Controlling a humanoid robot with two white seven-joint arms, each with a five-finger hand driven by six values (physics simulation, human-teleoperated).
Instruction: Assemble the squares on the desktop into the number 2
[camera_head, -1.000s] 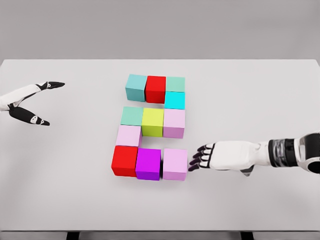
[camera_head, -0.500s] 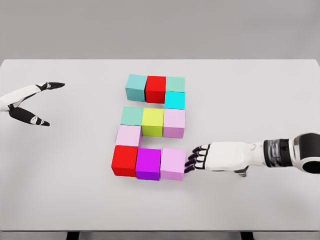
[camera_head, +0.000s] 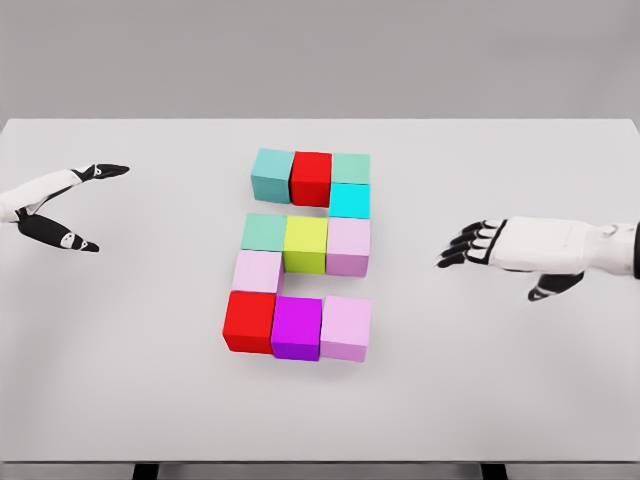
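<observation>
Coloured cubes lie on the white table (camera_head: 520, 390) in the shape of a 2. The top row is teal (camera_head: 272, 173), red (camera_head: 312, 177) and mint (camera_head: 351, 167), with a cyan cube (camera_head: 350, 201) below the mint one. The middle row is green (camera_head: 264, 232), yellow-green (camera_head: 306, 244) and pink (camera_head: 349, 246). A pale pink cube (camera_head: 257, 271) leads down to the bottom row of red (camera_head: 249, 321), magenta (camera_head: 297, 327) and light pink (camera_head: 346, 327). My right hand (camera_head: 470, 244) hovers open to the right of the cubes, touching none. My left hand (camera_head: 70, 205) rests open at the far left.
My right hand pushed the light pink bottom cube left against the magenta one, then drew back up and to the right, away from the cubes. The left hand has not moved.
</observation>
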